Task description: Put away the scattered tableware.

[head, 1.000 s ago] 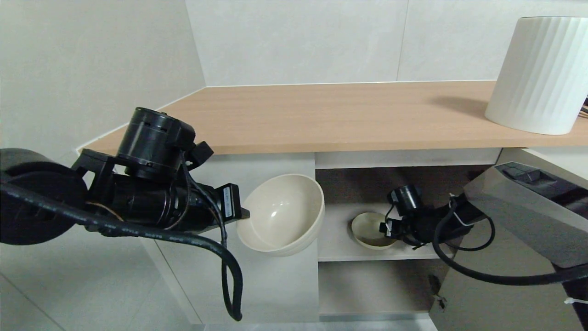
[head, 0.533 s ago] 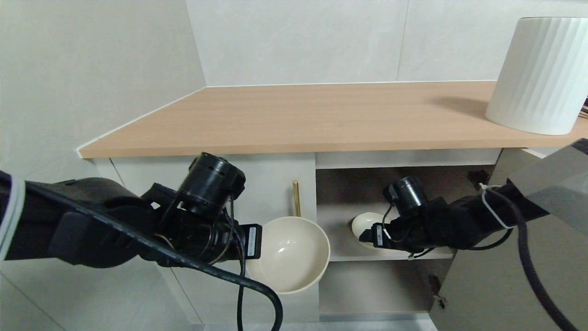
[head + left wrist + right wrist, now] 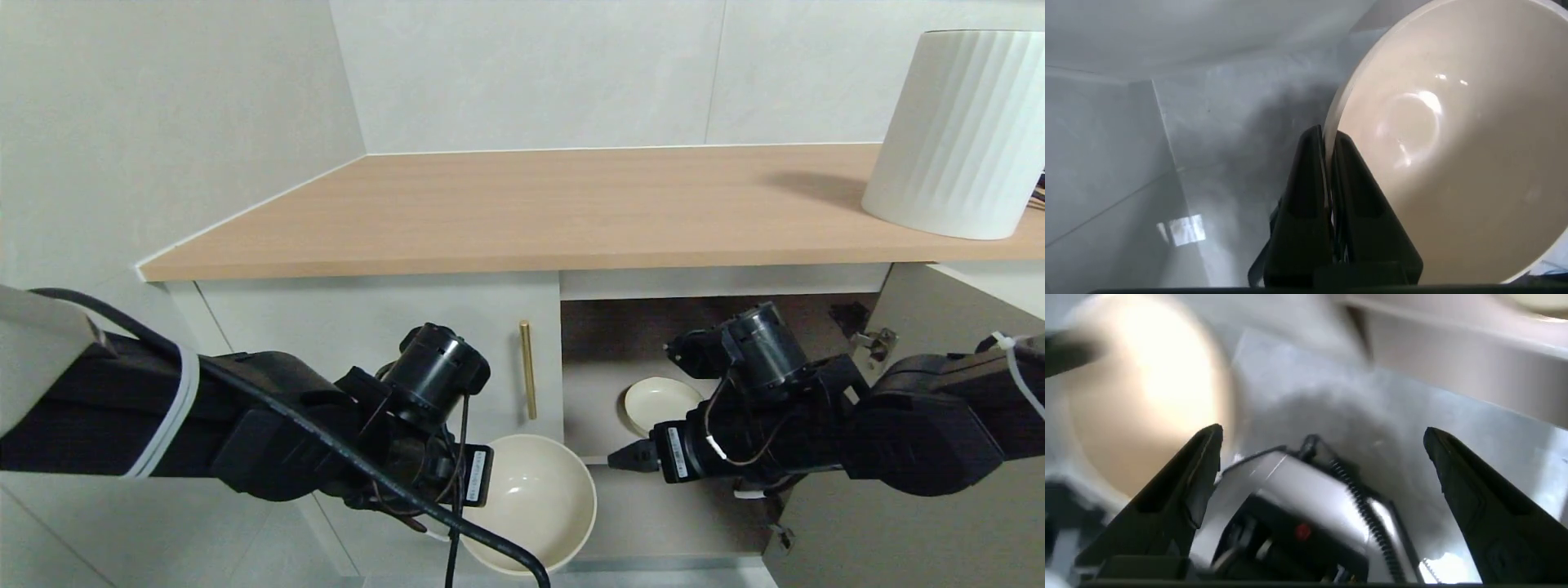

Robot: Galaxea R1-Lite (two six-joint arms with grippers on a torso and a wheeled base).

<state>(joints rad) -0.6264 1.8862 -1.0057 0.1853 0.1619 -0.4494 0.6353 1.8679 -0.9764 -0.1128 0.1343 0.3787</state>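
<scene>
My left gripper (image 3: pixel 478 482) is shut on the rim of a large cream bowl (image 3: pixel 535 502), held low in front of the closed cabinet door. In the left wrist view the fingers (image 3: pixel 1315 175) pinch the bowl (image 3: pixel 1445 147) at its edge. A small cream dish (image 3: pixel 661 403) lies on the shelf inside the open cabinet. My right gripper (image 3: pixel 627 460) hovers in front of that shelf, below and nearer than the dish. The right gripper (image 3: pixel 1323 437) is open with nothing between its fingers, and the large bowl (image 3: pixel 1143 400) is a blur beside it.
A brass handle (image 3: pixel 528 369) stands on the closed door beside the open compartment. The open cabinet door (image 3: pixel 939 523) hangs at the right behind my right arm. A tall white ribbed container (image 3: pixel 955 131) sits on the wooden countertop (image 3: pixel 571 204).
My left arm has lowered the bowl and carried it right, toward the cabinet opening. My right gripper has drawn back out of the shelf, away from the small dish.
</scene>
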